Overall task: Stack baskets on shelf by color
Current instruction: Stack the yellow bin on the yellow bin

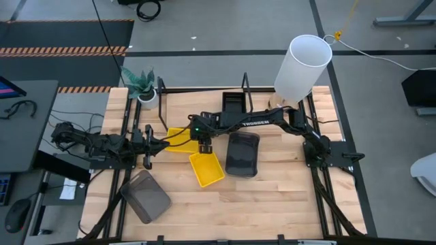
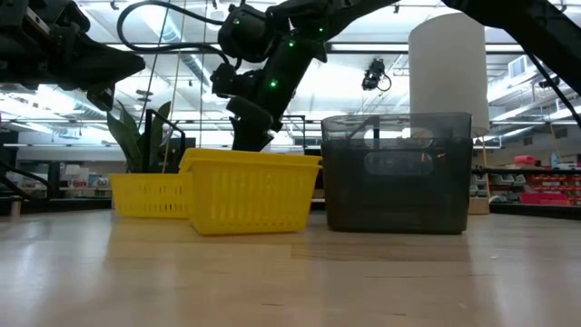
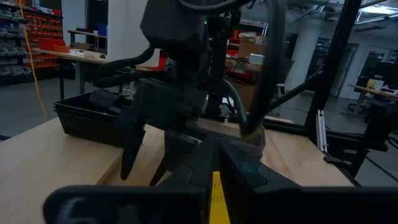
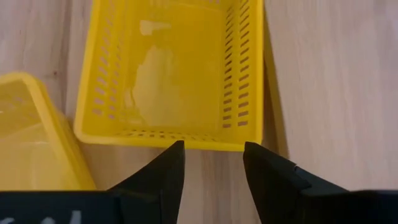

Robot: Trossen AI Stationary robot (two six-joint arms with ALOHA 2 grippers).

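One yellow basket rests flat on its base mid-table; my right gripper is open above its far short wall, both fingers just outside that wall. A second yellow basket lies to its left on the table, with my left gripper well above its left edge. One dark grey basket stands right of the yellow pair and another sits near the left front. A black perforated basket rests between the shelf's wire frames.
A white cylinder lamp stands at the far right and a potted plant at the far left. In the low view the yellow basket and grey basket stand side by side. Bare wood lies along the near edge.
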